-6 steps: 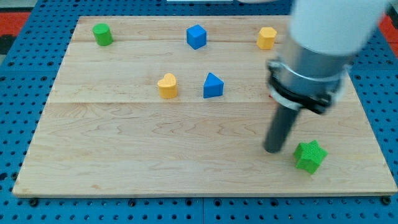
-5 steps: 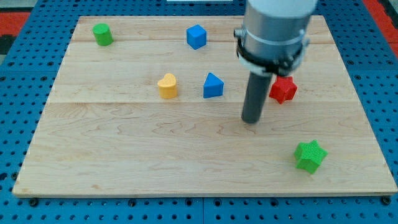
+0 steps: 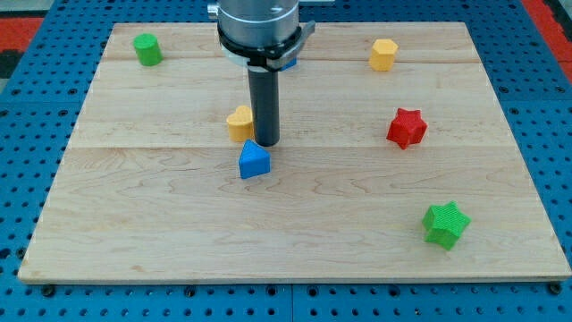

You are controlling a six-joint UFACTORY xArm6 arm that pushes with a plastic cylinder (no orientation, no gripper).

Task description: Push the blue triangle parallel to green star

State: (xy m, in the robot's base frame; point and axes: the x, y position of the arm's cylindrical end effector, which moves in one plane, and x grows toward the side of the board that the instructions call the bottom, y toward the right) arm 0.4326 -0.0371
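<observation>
Near board centre, slightly toward the view's left: blue triangle [image 3: 254, 161], with tip [image 3: 266, 143] just above it on its upper-right side, touching or nearly so; contact not resolvable. No gripper on this rig, so nothing to open or close: plain dark rod only, holding nothing, merely pressing at the block.

Progress, judged: partway. Green star [image 3: 446, 224] sits at the view's lower right, well apart from triangle and noticeably lower on the board. Triangle not yet level with star's row. Remaining: more travel toward the view's bottom until both lie on one horizontal line. Tip placement above the block suits a downward push.

Triangle appearance: solid blue, small wedge form, apex pointing to the view's top, flat on wood [image 3: 161, 224], upright, not tipped. Unobstructed below.

Other blocks: yellow block [image 3: 239, 122] just left of rod, close to tip, shape rounded but partly hidden; red star [image 3: 407, 128] right of centre; yellow hexagon [image 3: 383, 54] and green cylinder [image 3: 147, 49] along top. Blue block behind arm mostly hidden.
</observation>
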